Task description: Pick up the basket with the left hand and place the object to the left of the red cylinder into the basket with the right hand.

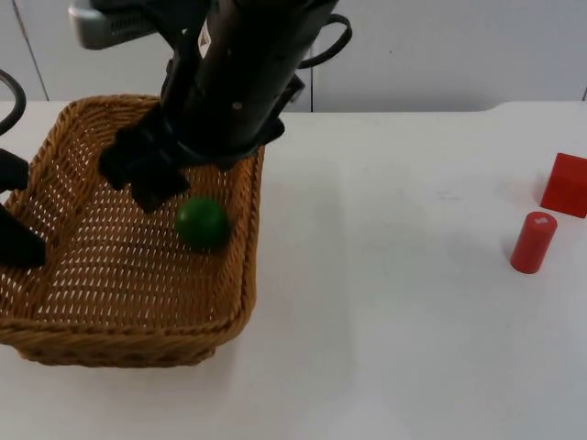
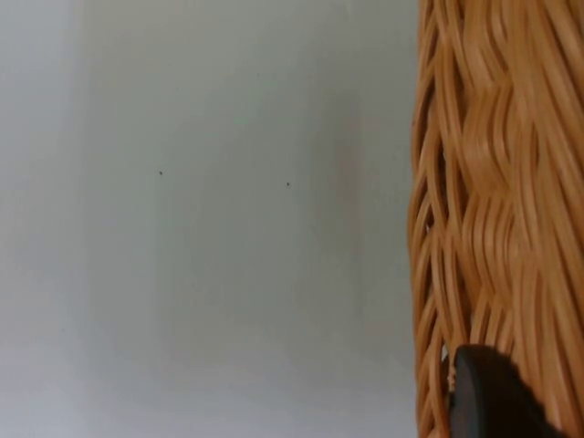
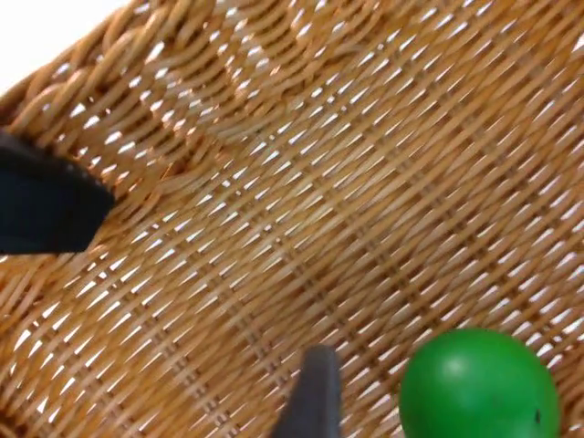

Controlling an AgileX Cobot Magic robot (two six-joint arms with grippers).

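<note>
Green ball [image 1: 202,223] sits loose in the basket [image 1: 138,344], just beside the right gripper [image 1: 147,179], which has let go. Left gripper [image 1: 18,243] pinches the rim; lifting out carelessly might snag the wicker and tip the ball out.

A red block [image 1: 565,184] (perhaps a cube, cut off at the edge) rests on the white table [image 1: 394,275].

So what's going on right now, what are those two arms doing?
Left gripper clamped on basket rim. Right gripper open over basket, green ball released inside. Red cylinder and red block far right, nothing blocking.
</note>
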